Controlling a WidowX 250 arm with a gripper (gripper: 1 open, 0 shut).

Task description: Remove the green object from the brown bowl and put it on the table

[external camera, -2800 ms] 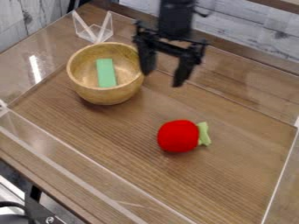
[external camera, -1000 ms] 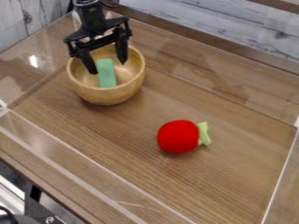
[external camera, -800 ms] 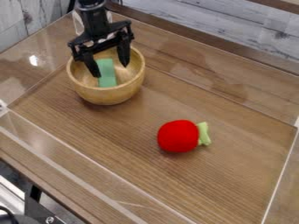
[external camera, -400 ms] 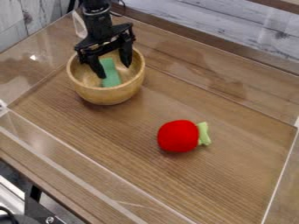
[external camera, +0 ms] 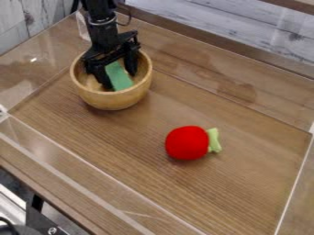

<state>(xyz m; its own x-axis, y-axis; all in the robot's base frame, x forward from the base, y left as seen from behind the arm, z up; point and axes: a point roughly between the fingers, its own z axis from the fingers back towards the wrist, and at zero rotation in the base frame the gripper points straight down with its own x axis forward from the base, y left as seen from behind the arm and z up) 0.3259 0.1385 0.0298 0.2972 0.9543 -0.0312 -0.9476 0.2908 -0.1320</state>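
I see the claw (external camera: 112,66) lowered into the brown bowl (external camera: 110,92), pointing straight down with its fingers closed on the green object (external camera: 119,77). The green object lies inside the bowl. On the bench (external camera: 221,193), well apart, rests 1 red toy fruit (external camera: 189,143).

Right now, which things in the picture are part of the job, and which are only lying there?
Part of the job:
- green object, lying in the bowl
- brown bowl
- table, where the object should go
- hand, lowered into the bowl, closed on the green object

Only lying there:
- red toy fruit with a pale green leaf, on the table, apart from the bowl
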